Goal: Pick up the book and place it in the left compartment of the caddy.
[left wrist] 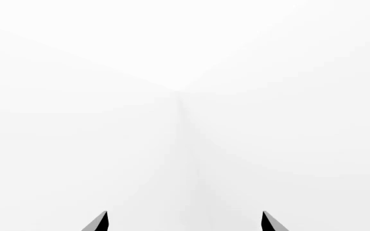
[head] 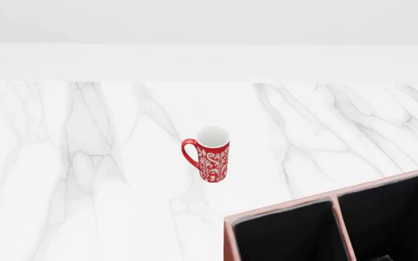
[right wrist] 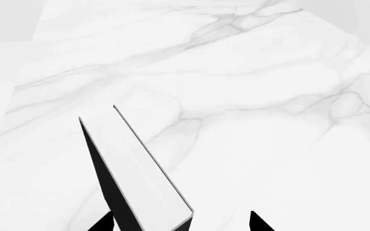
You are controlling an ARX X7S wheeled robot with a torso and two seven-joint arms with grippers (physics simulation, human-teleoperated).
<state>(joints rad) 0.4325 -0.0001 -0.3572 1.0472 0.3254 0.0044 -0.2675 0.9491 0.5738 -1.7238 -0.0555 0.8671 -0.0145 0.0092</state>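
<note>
Right wrist view puts the book (right wrist: 137, 173) right in front of you, black cover and white page edges showing, rising from between the right gripper (right wrist: 181, 224) fingertips above the marble tabletop (right wrist: 249, 96); whether the jaws actually pinch it, you cannot tell, since only their tips show. Your head view has the red patterned mug (head: 210, 154) upright mid-table and the caddy (head: 282, 213) at the near right, its black-lined sections open upward. Your left gripper (left wrist: 185, 222) faces blank white, fingertips spread wide apart.
</note>
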